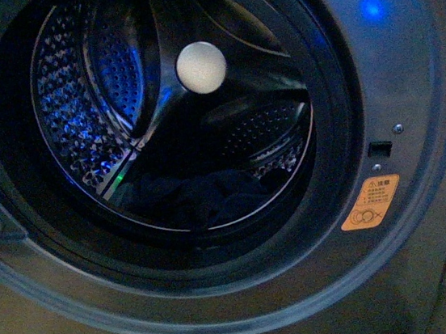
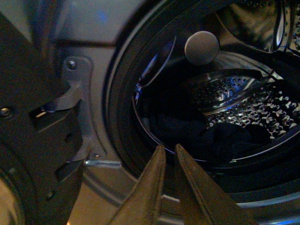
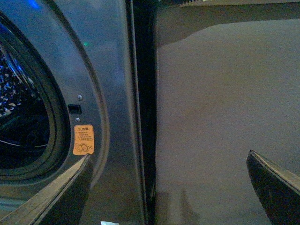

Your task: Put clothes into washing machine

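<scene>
The washing machine (image 1: 405, 55) fills the front view, its round porthole open onto the shiny perforated drum (image 1: 78, 111) with a cream disc (image 1: 201, 67) at its centre. The dark navy clothes (image 1: 202, 198) lie bunched on the drum's floor. In the left wrist view the clothes (image 2: 220, 136) rest inside the drum, beyond the black gasket (image 2: 119, 108). My left gripper (image 2: 168, 149) is nearly shut with nothing in it, just outside the porthole's lower rim. My right gripper (image 3: 168, 157) is open and empty, in front of the machine's right edge (image 3: 117, 93). Neither arm shows in the front view.
An orange warning sticker (image 1: 370, 202) and a latch slot (image 1: 379, 148) sit right of the porthole, and a blue light (image 1: 372, 8) glows above. The door hinge bracket (image 2: 70, 93) is on the porthole's left. A plain grey panel (image 3: 225, 117) stands beside the machine.
</scene>
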Controlling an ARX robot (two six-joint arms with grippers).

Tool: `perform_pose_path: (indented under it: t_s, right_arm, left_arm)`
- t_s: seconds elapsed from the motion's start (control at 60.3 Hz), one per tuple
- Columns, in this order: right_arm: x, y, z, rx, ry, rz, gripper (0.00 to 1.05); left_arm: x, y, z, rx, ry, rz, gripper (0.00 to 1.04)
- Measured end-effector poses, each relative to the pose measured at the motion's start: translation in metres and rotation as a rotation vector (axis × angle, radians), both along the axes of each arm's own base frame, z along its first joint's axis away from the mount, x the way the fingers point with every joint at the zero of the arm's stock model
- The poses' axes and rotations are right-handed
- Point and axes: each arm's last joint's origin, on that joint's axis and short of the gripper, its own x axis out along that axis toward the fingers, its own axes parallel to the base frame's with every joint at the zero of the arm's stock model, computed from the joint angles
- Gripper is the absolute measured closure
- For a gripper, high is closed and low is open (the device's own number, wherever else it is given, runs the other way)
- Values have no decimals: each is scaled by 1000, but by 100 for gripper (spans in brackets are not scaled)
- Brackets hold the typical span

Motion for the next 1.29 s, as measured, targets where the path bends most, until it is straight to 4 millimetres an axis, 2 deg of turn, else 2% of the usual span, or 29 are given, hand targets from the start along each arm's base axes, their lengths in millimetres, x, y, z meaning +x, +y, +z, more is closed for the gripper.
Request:
perform_pose_path:
  t_s: [0.033, 0.066, 0.315, 0.498, 0.68, 1.294]
  right_arm:
    - [0, 0, 0, 0, 0, 0, 7]
    - [0, 0, 0, 0, 0, 0, 7]
    - [0, 0, 0, 0, 0, 0, 7]
    - [0, 0, 0, 0, 0, 0, 7]
    - [0, 0, 0, 0, 0, 0, 7]
    - [0, 0, 0, 0, 0, 0, 7]
  left_arm:
    - [-4, 3, -2, 0, -3, 3, 100]
    - [-7, 6, -4, -1, -3, 5, 102]
    - [-30, 20, -20, 2, 1, 6, 101]
    - [-39, 32, -25, 2, 0, 8, 101]
    - [-48, 33, -32, 2, -13, 7, 101]
    - [-66, 33, -30, 2, -27, 8, 101]
